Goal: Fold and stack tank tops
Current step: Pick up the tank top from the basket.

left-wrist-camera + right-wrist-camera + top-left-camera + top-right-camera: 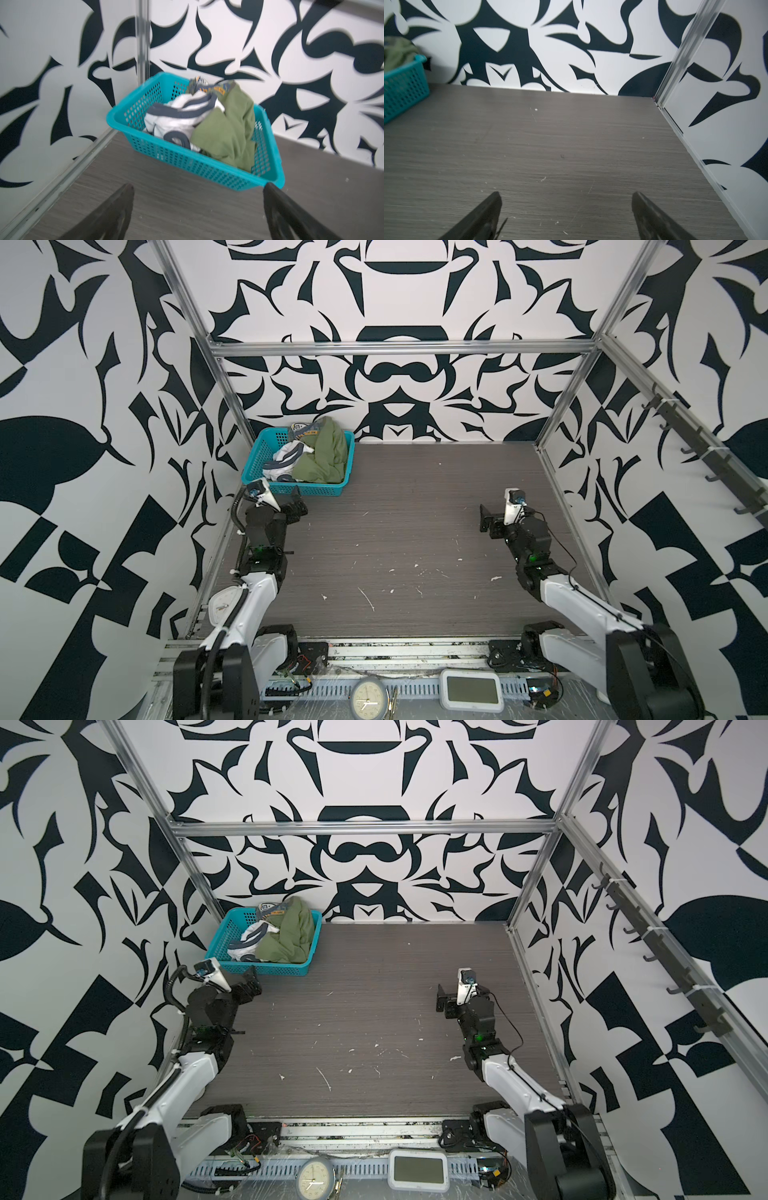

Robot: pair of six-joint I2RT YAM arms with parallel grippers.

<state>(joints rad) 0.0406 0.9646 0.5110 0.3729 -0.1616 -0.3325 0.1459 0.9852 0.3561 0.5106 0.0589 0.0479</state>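
Both tank tops lie crumpled in a teal mesh basket (pixel 316 488) (pixel 270 969) (pixel 197 164) at the table's back left corner. The olive green tank top (pixel 328 456) (pixel 291 936) (pixel 228 128) fills the right side and hangs over the rim. The white tank top (pixel 284 464) (pixel 249 942) (pixel 176 116) with navy trim is bunched beside it. My left gripper (pixel 300 499) (pixel 251 982) (pixel 199 187) is open and empty, just in front of the basket's front wall. My right gripper (pixel 487 522) (pixel 442 1002) (pixel 566 194) is open and empty over bare table at the right.
The grey wood-grain table (pixel 415 510) has aluminium frame posts at its corners and patterned walls on three sides. A rail of hooks (pixel 685 439) runs along the right wall. A round clock (pixel 368 697) and a white display (pixel 471 691) sit at the front edge.
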